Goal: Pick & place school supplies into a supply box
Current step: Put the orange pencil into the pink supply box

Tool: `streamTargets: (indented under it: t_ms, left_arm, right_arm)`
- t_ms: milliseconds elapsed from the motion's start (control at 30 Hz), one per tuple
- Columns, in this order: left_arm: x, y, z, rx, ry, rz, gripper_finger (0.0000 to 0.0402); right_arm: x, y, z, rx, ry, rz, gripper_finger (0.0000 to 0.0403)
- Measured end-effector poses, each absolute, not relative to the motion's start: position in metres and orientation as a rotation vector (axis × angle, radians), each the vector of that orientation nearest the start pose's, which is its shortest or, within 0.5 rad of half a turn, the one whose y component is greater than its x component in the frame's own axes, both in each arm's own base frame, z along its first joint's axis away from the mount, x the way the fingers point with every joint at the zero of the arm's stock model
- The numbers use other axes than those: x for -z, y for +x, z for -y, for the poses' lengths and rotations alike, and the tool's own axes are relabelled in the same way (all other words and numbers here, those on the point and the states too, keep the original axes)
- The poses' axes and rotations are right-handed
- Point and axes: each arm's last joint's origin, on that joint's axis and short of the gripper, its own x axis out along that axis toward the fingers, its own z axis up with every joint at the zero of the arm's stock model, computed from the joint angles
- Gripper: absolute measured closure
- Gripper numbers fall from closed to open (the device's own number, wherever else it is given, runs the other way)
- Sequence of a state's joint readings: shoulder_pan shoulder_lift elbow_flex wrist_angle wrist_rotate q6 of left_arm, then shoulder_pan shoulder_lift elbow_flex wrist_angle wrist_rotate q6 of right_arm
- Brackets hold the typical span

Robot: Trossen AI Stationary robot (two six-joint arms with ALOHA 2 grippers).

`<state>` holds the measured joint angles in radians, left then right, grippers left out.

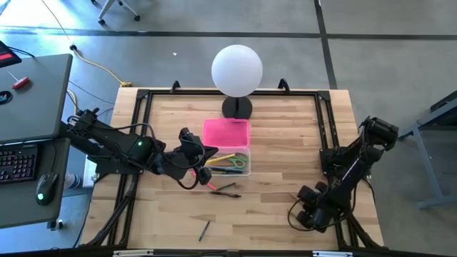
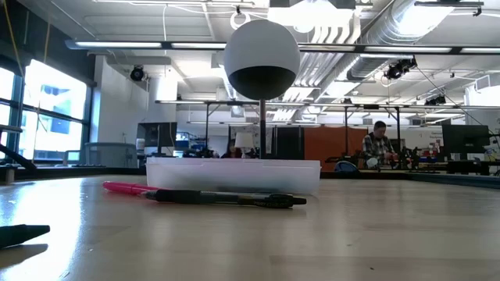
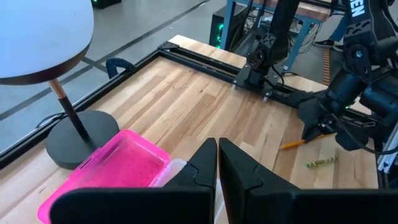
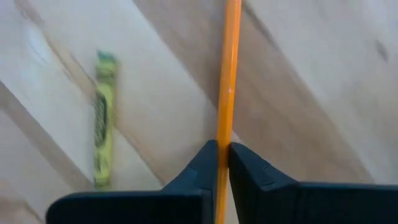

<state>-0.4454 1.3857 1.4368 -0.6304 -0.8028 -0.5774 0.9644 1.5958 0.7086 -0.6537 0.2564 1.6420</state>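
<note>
Right end effector pinching an orange pencil, left one clenched on nothing by the box

High view: the box [image 1: 233, 161] sits mid-surface [image 1: 271, 143] with pens in it, pink lid [image 1: 226, 133] just behind it near the lamp [image 1: 237, 71]; left end effector [image 1: 202, 171] is at its left edge, right end effector [image 1: 305, 214] low near the front right corner. Low view: a black pen [image 2: 226, 198] and a pink pen [image 2: 125, 188] lie right in front of the box. Left wrist view: fingers [image 3: 239, 171] pressed together over the lid. Right wrist view: fingers [image 4: 245, 171] grip the pencil [image 4: 229, 81], a green crayon [image 4: 103, 118] lies nearby.
</note>
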Motion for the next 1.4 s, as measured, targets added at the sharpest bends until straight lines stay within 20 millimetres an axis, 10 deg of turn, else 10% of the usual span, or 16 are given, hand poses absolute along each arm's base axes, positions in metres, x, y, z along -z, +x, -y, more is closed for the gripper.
streamTargets:
  t_ms: [733, 1400]
  left_arm:
    - [-0.387, 0.268, 0.106, -0.41, -0.242, -0.38, 0.0355]
    - [-0.387, 0.268, 0.106, -0.406, -0.243, -0.382, 0.0355]
  right_arm:
    - [-0.106, 0.229, -0.118, 0.535, 0.107, -0.969, 0.0386]
    - [-0.105, 0.238, -0.109, 0.473, 0.045, -1.007, 0.0395]
